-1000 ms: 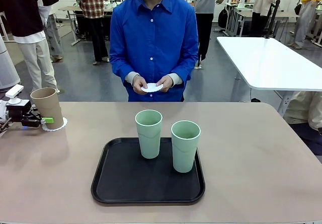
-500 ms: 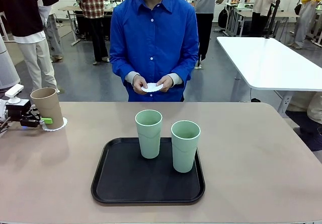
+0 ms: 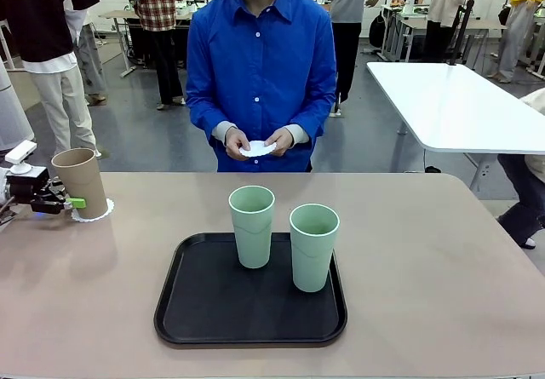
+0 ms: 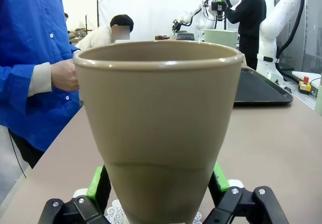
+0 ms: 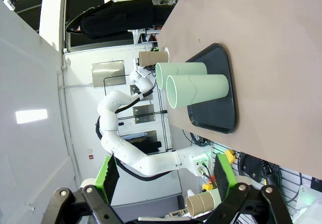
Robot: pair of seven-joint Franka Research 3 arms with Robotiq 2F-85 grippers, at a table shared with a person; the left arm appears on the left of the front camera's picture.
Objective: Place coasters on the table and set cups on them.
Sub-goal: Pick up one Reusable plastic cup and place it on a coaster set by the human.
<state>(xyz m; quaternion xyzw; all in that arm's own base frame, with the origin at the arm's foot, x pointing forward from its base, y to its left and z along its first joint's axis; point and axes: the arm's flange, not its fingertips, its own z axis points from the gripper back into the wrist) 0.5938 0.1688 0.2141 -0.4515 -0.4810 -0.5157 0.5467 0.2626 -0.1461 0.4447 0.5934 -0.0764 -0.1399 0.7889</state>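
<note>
Left fingers (image 3: 78,203): spread wide, straddling the foot of the tan cup (image 3: 81,175), gripping nothing. Left wrist view puts the green pads just beside the cup's lower wall, one each side; can't tell if they touch.

Delta vs one second ago: left fingers and wrist have slid slightly toward 9 o'clock, backing off the cup. The cup hasn't moved. It stands upright on a coaster (image 3: 95,215), lace edge showing round its base, at the 10 o'clock corner of the desk (image 3: 426,260).

Left arm pose: comes in low and level from 9 o'clock, fingers horizontal, pointing toward 3 o'clock.

Right fingers (image 5: 221,172): also wide open, nothing between them. The wrist is rolled, so the desk stands on edge in its view, with the tray well away.

Far mint cup (image 3: 252,226) and near mint cup (image 3: 313,247): upright on the black tray (image 3: 213,315), mid-desk toward 6 o'clock, near each other but apart. Unchanged.

Person at 12 o'clock: second coaster (image 3: 256,148) held between one hand (image 3: 236,143) and the other hand (image 3: 279,139), behind the desk's far edge. Same pose as before.
</note>
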